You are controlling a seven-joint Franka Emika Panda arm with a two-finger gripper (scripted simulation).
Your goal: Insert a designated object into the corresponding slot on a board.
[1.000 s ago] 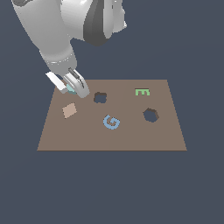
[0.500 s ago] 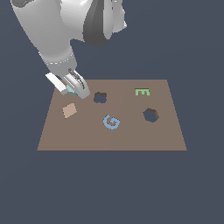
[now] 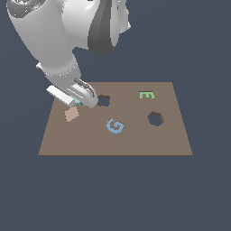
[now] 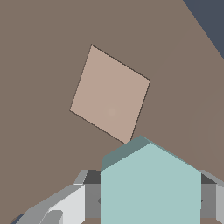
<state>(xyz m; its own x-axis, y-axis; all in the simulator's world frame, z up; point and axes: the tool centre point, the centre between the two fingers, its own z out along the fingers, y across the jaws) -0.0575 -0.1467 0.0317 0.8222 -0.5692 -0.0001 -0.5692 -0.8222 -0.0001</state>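
Observation:
My gripper [image 3: 84, 97] is shut on the pale teal hexagonal block [image 4: 148, 183], which fills the space between the two fingers [image 4: 65, 205] in the wrist view. In the exterior view only a sliver of the block [image 3: 75, 100] shows under the hand. The gripper is over the back corner of the brown board [image 3: 135, 144] on the exterior view's left. The dark hexagon-shaped slot [image 3: 155, 118] lies far off towards the exterior view's right.
A tan square tile [image 3: 71, 114] lies just beside the gripper and also shows in the wrist view [image 4: 110, 94]. A lobed dark hole [image 3: 103, 100] is close by. A blue letter G [image 3: 115, 126] and a green letter E [image 3: 146, 94] lie on the board.

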